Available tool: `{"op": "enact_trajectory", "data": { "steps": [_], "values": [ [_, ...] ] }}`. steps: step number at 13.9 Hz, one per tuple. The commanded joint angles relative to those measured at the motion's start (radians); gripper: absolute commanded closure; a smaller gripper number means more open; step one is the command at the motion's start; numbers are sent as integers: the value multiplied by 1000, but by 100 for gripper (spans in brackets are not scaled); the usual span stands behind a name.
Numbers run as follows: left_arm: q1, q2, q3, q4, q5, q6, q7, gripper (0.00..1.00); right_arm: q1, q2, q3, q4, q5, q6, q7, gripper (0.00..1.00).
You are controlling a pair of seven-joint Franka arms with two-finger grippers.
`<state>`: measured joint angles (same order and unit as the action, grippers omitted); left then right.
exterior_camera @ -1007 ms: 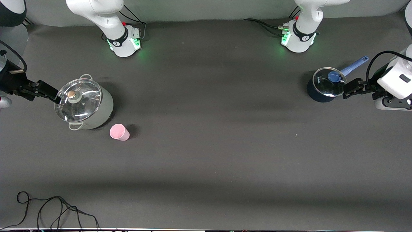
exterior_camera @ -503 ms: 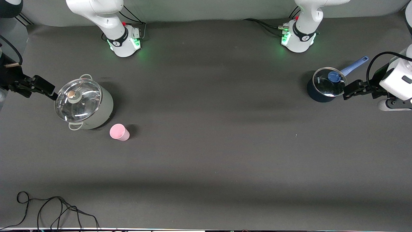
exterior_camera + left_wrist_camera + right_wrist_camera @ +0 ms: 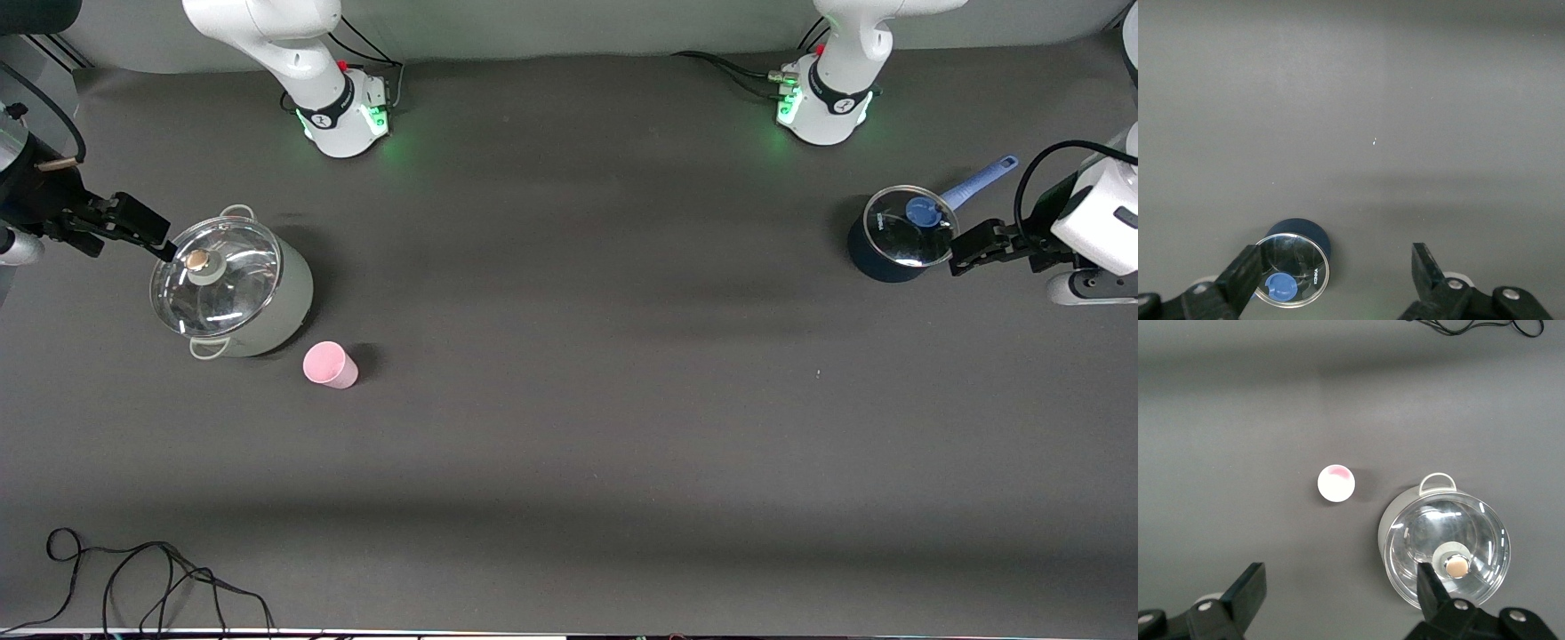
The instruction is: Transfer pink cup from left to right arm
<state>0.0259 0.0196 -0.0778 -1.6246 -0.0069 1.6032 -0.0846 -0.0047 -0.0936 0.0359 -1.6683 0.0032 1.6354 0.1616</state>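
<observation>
The pink cup (image 3: 330, 364) stands upright on the dark table at the right arm's end, beside the pale pot (image 3: 267, 302) and nearer to the front camera than it. It also shows from above in the right wrist view, the cup (image 3: 1336, 483) apart from the jaws. My right gripper (image 3: 158, 240) hangs open and empty over the rim of that pot's glass lid, well away from the cup. Open and empty too, my left gripper (image 3: 958, 253) hovers beside the small dark-blue pot (image 3: 893, 238) at the left arm's end. Both wrist views show the right gripper (image 3: 1341, 577) and the left gripper (image 3: 1336, 257) spread wide.
The pale pot (image 3: 1401, 520) has two loop handles and a glass lid with a knob. The dark-blue pot (image 3: 1313, 233) has a glass lid and a blue handle (image 3: 978, 182). A black cable (image 3: 133, 578) lies at the table's front corner.
My right gripper has shifted beside the pale pot, ending over the lid's rim a little closer to the bases. The left gripper has barely drifted. The cup has not moved.
</observation>
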Motion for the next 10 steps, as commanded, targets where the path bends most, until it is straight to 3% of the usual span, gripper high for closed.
{"op": "enact_trajectory", "data": {
  "steps": [1,10],
  "values": [
    [-6,2,4,23,-2,-23,-15,0,-20,-9,18,-13,14,0,-16,0],
    [-11,2,3,28,-2,-23,-12,0,3,92,18,119,3,-77,-4,0]
  ]
}}
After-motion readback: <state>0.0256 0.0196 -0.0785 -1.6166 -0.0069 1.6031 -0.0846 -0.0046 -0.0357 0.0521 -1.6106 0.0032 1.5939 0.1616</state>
